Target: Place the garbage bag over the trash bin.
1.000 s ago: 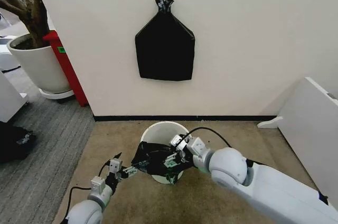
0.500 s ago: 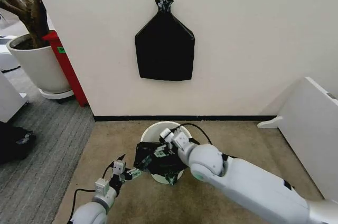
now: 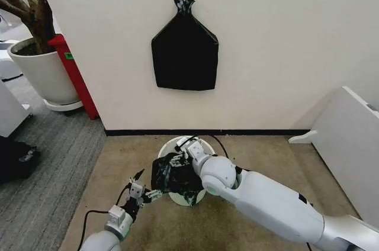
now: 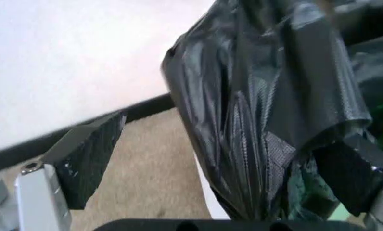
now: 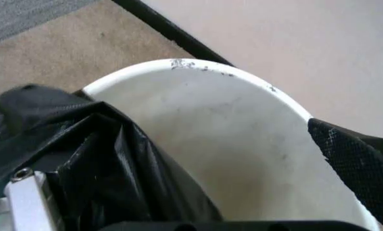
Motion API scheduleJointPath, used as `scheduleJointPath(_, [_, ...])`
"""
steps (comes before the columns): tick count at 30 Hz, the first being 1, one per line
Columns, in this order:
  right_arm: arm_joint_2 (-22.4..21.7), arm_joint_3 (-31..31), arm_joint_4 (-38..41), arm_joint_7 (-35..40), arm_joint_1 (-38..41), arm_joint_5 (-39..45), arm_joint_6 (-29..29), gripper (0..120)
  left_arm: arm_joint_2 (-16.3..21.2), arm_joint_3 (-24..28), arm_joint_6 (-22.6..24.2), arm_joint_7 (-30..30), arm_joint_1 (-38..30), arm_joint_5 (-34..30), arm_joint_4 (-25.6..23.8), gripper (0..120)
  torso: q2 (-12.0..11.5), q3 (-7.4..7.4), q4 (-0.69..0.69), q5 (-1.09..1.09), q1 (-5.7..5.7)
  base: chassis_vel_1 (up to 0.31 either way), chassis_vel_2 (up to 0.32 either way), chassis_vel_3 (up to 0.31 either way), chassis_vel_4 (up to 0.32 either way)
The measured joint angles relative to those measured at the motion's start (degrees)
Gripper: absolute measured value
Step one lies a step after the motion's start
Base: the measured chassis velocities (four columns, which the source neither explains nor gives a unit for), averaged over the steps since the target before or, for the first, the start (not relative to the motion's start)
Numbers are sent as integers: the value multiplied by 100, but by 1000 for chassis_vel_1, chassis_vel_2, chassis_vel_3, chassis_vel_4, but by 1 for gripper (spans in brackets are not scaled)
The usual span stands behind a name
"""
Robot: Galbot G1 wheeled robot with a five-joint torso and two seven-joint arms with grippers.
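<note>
Garbage bag (image 3: pixel 172 179) is bunched over the near-left rim of the trash bin (image 3: pixel 202 144), so my left gripper (image 3: pixel 144 192) sits beside it with jaws spread around a fold, and my right gripper (image 3: pixel 185 146), spread wide, hovers over the bin's mouth.

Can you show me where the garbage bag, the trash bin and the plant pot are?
garbage bag (image 3: pixel 173 177): head view, crinkled middle.
trash bin (image 5: pixel 230 125): right wrist view, bare inner wall.
plant pot (image 3: pixel 42 76): head view, outer wall.
</note>
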Motion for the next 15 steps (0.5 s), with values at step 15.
scheduleJointPath(15, [450, -38, -483, 403, 54, 97, 53, 100, 64, -32, -534, 379, 234, 432, 77, 100, 0, 0, 1, 0, 0, 0, 0, 0, 0])
